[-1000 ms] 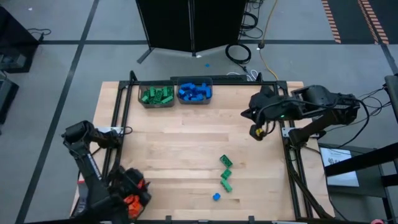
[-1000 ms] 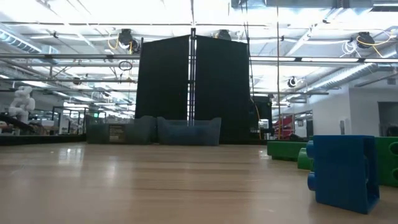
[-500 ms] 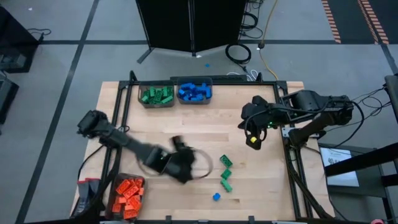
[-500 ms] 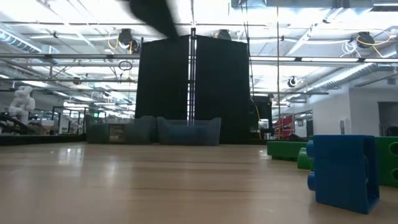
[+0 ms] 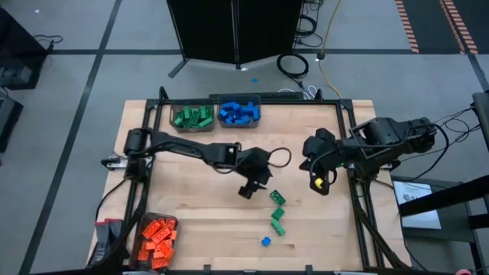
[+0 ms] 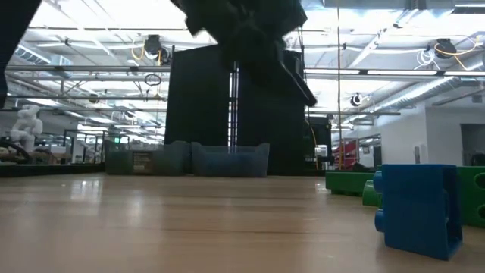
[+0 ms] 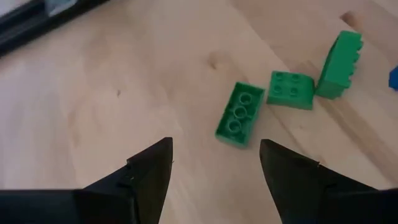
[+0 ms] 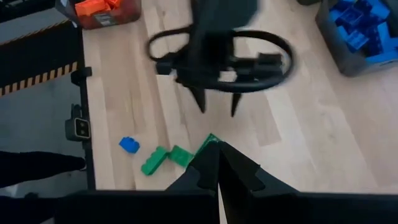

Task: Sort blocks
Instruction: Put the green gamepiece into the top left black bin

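Pale, smooth-grained wooden tabletop (image 5: pixel 206 183). Translucent rectangular bins (image 5: pixel 192 117) along far edge. Dark left tool (image 5: pixel 254 189), fingers parted and empty, above three studded green plastic blocks (image 5: pixel 277 210). Right tool (image 5: pixel 318 184) closed, empty, near right edge.

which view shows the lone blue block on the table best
The low view: the blue block sits large and close, studs visible on its side. In the high view it is a small speck below the green blocks; the right wrist view shows it small; the left wrist view catches only an edge.
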